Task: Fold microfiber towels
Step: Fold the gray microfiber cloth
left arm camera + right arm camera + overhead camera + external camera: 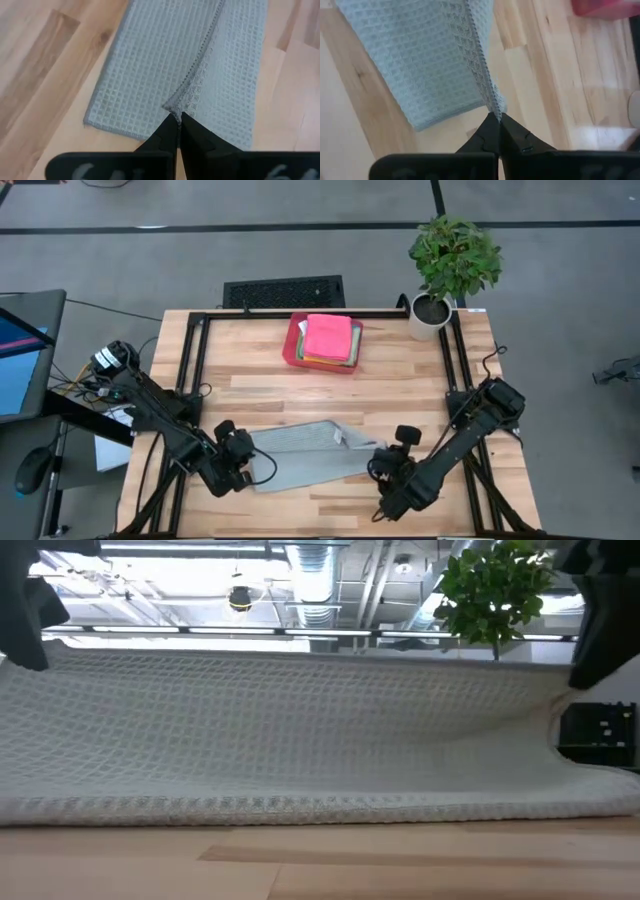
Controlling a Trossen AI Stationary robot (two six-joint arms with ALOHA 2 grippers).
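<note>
A: Where do we see the grey towel (300, 455)?

B: Stretched between our two hands, low over the bench (400, 390) — the left hand (176, 119) is pinched together on one hemmed corner, the right hand (496, 116) clamped on the opposite one.

A: And the other towels?

B: Well beyond both hands, stacked in the red tray (292, 348), the pink towel (328, 335) on top (green and yellow edges peek out beneath). A potted plant (450, 265) stands beside the tray — past the right hand.
</note>
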